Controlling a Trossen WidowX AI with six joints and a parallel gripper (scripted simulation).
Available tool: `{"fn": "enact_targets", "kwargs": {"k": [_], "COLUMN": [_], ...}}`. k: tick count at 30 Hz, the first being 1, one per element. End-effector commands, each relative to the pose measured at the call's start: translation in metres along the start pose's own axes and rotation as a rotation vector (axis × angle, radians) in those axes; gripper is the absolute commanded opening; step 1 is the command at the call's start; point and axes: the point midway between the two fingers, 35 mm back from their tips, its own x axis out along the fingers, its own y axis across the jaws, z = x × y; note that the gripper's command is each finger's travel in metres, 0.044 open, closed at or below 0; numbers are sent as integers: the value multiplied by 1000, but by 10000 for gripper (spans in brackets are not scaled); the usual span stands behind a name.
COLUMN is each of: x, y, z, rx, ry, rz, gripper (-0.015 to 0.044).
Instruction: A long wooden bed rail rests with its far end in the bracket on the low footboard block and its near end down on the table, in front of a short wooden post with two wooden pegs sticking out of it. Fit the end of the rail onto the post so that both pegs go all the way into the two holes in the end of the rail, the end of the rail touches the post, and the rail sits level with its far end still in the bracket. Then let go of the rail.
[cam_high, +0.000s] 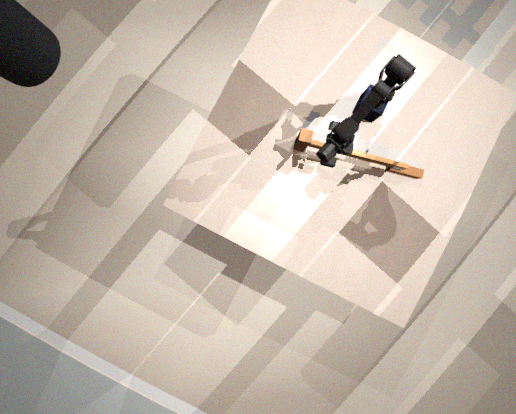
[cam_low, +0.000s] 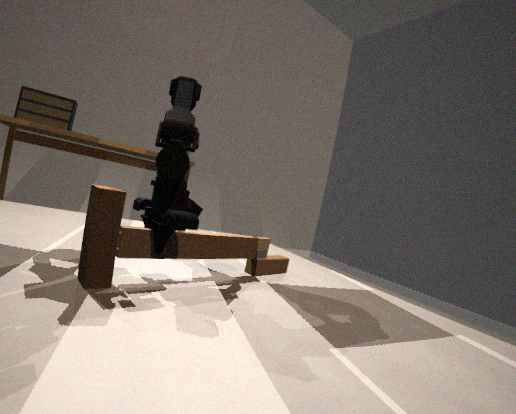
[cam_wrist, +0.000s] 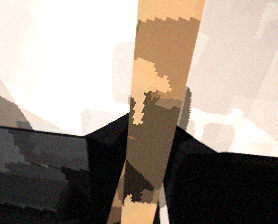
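Exterior view: gripper (cam_low: 165, 247) clamped on the rail (cam_low: 215, 246) close to the post (cam_low: 101, 235).

The arm reached down from above, its jaws shut across the rail's width a little way along from the post end. The rail ran roughly level, its near end against or just short of the post; the pegs could not be made out. Its far end sat at the low footboard block (cam_low: 270, 265). From the wrist camera, the rail (cam_wrist: 160, 100) passed straight up between the dark fingers.

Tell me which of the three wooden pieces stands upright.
The short post stands upright. The long rail, held in the gripper, runs roughly level, and the low footboard block lies flat at its far end.
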Motion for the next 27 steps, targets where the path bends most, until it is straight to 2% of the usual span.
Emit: {"fn": "enact_targets", "kwargs": {"k": [1,27], "x": [-1,-1], "y": [-1,-1], "z": [-2,-10], "rx": [-3,-3], "ry": [2,3], "rz": [-2,-2], "gripper": [0,0]}}
